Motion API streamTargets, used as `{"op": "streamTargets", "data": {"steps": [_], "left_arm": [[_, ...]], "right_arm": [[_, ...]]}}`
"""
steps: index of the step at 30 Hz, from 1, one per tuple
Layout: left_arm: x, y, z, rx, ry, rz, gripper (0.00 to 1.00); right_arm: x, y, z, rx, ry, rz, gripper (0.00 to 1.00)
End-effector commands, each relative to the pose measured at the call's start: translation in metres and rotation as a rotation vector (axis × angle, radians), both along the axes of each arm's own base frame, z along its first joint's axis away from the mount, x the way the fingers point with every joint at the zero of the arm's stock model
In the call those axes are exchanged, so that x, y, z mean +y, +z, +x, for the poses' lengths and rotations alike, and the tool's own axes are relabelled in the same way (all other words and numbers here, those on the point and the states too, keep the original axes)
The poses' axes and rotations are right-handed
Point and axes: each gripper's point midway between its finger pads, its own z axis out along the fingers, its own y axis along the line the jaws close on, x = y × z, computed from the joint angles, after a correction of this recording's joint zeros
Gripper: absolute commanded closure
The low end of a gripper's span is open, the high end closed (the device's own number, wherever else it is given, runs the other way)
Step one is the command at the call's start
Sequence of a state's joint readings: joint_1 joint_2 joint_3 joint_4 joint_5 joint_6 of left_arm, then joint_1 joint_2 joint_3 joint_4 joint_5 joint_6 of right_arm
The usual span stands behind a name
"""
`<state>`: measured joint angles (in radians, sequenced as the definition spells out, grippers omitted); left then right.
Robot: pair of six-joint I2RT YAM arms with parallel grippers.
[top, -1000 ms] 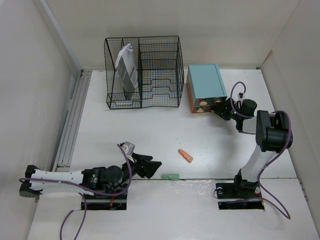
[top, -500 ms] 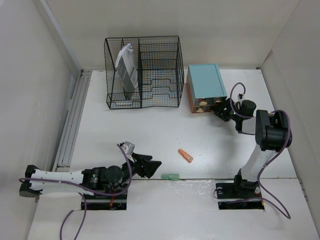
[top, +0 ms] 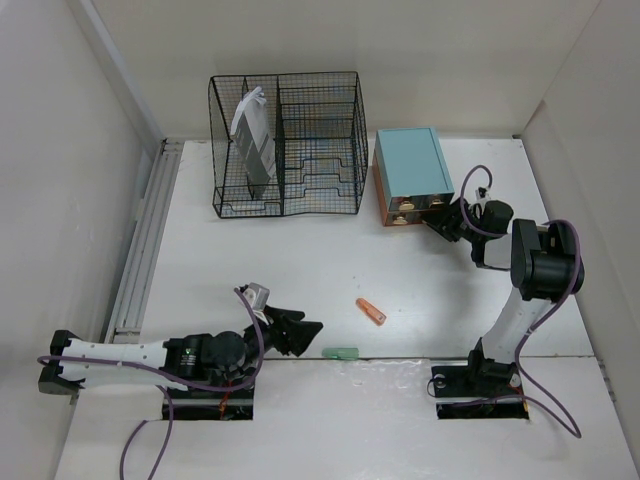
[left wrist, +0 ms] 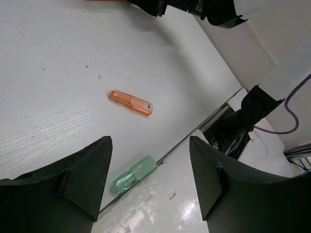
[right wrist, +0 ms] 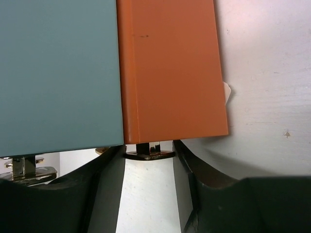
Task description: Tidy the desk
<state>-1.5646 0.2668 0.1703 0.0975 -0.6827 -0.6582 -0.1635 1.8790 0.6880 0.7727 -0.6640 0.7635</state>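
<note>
The desk (top: 300,260) is a white tabletop. On it lie a small orange capped stick (top: 371,311) (left wrist: 130,102) and, at the front edge, a green one (top: 340,352) (left wrist: 134,174). My left gripper (top: 300,332) (left wrist: 150,179) hovers open just left of the green stick, which shows between its fingers with nothing held. My right gripper (top: 440,215) (right wrist: 149,155) is at the front of the teal-topped drawer box (top: 412,175). Its fingers press on both sides of the brass handle (right wrist: 149,150) of the orange drawer (right wrist: 172,68).
A black wire rack (top: 285,145) stands at the back left with a grey-white packet (top: 252,135) upright in its left section. White walls border the desk on three sides. A metal rail (top: 145,240) runs along the left edge. A second brass handle (right wrist: 24,167) shows left of the gripped one.
The right gripper's jaws narrowed onto the drawer handle. The left arm and the objects on the desk have not moved.
</note>
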Motion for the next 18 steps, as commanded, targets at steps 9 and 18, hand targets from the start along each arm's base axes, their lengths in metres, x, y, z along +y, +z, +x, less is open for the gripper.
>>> {"op": "streamTargets", "data": {"steps": [9, 18], "left_arm": [[-0.002, 0.023, 0.001, -0.014, 0.008, -0.055, 0.39], [0.000, 0.025, 0.001, -0.014, 0.008, -0.064, 0.39]], "right_arm": [[-0.009, 0.025, 0.014, -0.137, -0.003, -0.014, 0.67], [0.000, 0.006, -0.028, -0.050, 0.106, -0.039, 0.67]]}}
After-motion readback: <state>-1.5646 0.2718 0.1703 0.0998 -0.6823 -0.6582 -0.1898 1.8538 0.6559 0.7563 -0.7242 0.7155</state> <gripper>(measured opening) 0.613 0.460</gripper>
